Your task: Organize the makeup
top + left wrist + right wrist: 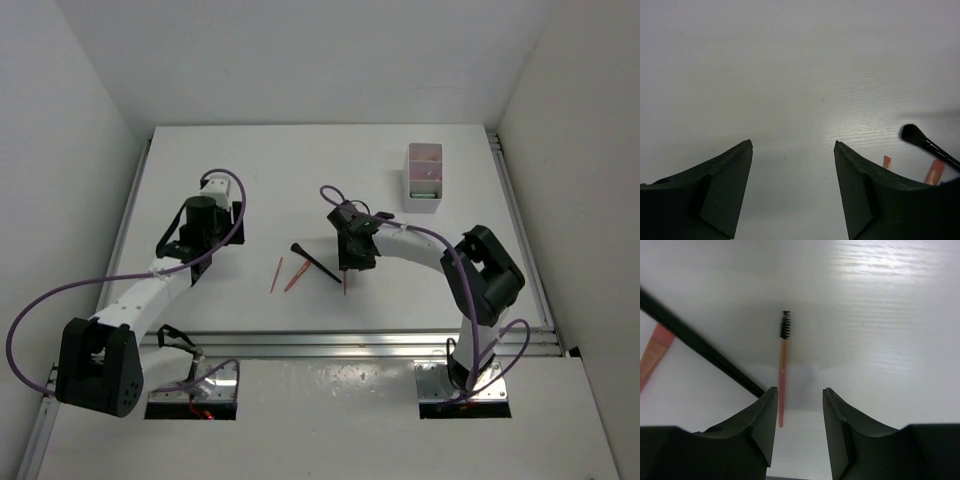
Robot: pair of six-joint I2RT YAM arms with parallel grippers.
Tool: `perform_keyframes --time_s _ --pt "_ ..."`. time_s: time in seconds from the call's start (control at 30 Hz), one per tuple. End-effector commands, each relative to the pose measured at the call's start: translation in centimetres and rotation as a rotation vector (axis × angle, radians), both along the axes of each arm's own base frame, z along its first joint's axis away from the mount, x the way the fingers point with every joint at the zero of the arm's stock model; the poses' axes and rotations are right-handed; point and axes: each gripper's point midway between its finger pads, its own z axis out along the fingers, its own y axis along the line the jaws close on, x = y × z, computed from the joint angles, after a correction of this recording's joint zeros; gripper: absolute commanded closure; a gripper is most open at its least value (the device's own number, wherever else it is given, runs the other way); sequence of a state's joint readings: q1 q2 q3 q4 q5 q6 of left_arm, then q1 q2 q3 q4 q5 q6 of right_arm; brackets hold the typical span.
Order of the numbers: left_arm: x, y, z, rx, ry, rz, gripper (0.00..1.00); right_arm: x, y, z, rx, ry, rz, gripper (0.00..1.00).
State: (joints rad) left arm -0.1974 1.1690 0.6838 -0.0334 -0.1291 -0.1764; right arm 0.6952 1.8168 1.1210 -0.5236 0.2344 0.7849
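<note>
Four slim makeup pieces are lying mid-way across the table [250, 180]: pink pencils [296, 277], a black brush [318, 264] and, rightmost, a pink spoolie wand [782, 370]. The right end effector [799, 395] is hovering over the wand, jaws apart and gripping nothing, likely lining up a pick for the compartment box [424, 205] at far right. The left end effector [792, 145] is waiting to the left, jaws wide apart and empty.

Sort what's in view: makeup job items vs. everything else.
Job:
spoolie
brush
pink pencil
second pink pencil
pink items and green item, already boxed, too small to identify

Not the job:
box
table
</note>
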Motion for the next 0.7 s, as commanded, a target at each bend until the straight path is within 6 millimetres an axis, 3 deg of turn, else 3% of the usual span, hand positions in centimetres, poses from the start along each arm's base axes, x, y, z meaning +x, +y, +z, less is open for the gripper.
perform_keyframes --time_s 0.0,0.2,0.47,0.57,0.67 --pt "0.1 -0.2 1.1 -0.015 -0.045 0.001 0.28 2.0 2.6 1.8 0.071 -0.075 0.137 0.58" --pt "-0.5 -0.1 0.5 -0.018 -0.024 0.005 0.28 2.8 3.0 0.0 0.066 0.011 0.126 0.58" --pt "-0.7 -0.1 0.1 -0.016 -0.015 0.006 0.27 0.7 2.7 -2.7 0.068 0.151 0.094 0.64" --pt "-0.7 0.0 0.1 -0.008 -0.015 0.001 0.27 0.1 2.0 -3.5 0.052 0.179 0.072 0.71" --pt "-0.8 0.2 -0.3 -0.002 -0.007 0.009 0.27 0.0 0.9 -3.8 0.028 0.198 0.055 0.91"
